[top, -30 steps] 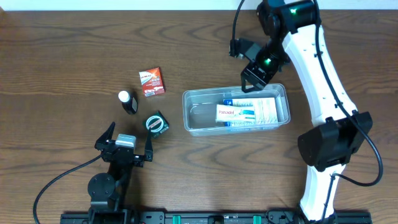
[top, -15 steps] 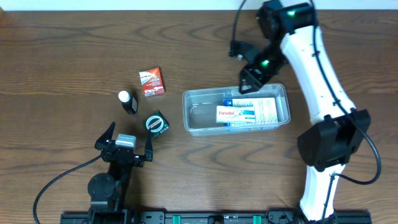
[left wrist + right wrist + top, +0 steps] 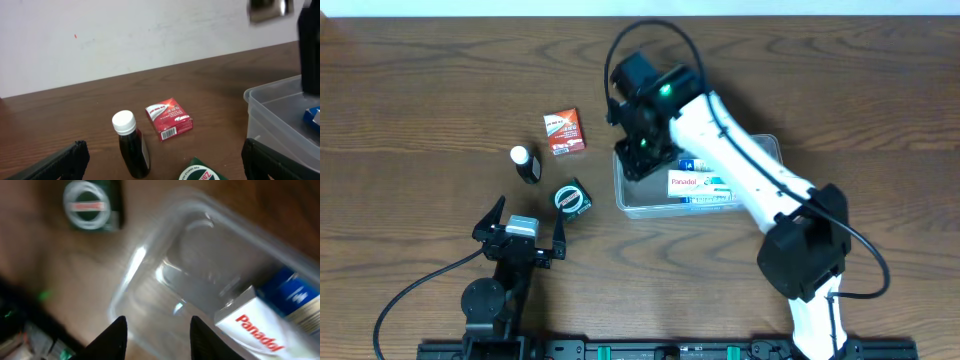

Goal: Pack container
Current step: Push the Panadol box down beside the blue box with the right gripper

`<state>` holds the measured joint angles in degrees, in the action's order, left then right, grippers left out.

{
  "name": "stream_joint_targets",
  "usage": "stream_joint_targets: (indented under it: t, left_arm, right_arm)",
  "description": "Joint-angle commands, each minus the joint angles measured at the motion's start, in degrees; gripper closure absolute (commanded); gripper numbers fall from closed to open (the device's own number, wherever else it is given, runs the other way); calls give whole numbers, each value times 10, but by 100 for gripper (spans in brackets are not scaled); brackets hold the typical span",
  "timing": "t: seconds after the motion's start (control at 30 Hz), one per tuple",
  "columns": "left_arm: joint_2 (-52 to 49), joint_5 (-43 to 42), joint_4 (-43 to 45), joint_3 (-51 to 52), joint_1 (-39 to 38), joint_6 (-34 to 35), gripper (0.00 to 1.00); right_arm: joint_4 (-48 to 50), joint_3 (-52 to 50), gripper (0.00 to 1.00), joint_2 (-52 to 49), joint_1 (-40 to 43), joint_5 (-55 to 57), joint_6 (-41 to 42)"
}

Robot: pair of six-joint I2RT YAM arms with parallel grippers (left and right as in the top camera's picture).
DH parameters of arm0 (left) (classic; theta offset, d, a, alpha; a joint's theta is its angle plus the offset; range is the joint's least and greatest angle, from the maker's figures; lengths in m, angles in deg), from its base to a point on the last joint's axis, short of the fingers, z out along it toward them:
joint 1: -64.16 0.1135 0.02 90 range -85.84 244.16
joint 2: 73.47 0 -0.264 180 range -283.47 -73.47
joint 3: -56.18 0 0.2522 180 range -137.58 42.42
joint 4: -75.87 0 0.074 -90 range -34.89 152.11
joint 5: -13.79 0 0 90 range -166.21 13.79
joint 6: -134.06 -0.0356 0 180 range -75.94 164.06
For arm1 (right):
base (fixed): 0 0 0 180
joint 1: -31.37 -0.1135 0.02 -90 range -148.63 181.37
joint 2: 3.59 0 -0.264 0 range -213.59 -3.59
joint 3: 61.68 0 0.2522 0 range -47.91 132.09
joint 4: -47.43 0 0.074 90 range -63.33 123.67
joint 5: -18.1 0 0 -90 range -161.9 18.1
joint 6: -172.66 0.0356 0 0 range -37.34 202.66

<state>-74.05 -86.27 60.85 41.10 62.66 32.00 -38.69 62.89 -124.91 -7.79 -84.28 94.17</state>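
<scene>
Right tool (image 3: 157,326) now over left end of container (image 3: 624,190), moved from its far right corner; fingers apart, holding nothing. Left tool (image 3: 527,228) unmoved, spread wide.

Blur softens the right wrist view: the clear plastic rectangular container (image 3: 131,270) ahead of the right gripper (image 3: 157,335) lacks sharp edges, its white Panadol carton (image 3: 250,322) cut off right of the fingers (image 3: 202,335) (small print unreadable); overhead, the white arm (image 3: 740,165) leaves that gripper in view
</scene>
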Motion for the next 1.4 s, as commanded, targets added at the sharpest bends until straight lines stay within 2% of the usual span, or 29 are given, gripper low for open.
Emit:
stream_joint_targets:
  t: [0.0, 0.17, 0.57, 0.73, 0.87, 0.97, 1.37]
  left_arm:
    - [3, -2, -17, 11, 3, -5, 2]
    - [3, -2, -17, 11, 3, -5, 2]
    - [3, -2, -17, 11, 3, -5, 2]
    - [3, -2, -17, 11, 3, -5, 2]
    - [3, -2, -17, 11, 3, -5, 2]
    - [3, -2, -17, 11, 3, -5, 2]
    - [3, -2, -17, 11, 3, -5, 2]
  right_arm:
    - [32, -48, 65, 10, -14, 71, 137]
    - [85, -95, 68, 10, -18, 79, 168]
    - [120, -145, 72, 10, -19, 156, 241]
    - [137, -163, 72, 10, -17, 156, 243]
    - [141, -164, 70, 10, -17, 157, 243]
    - [141, -164, 60, 10, -17, 161, 243]
    - [126, -164, 53, 10, -9, 165, 243]
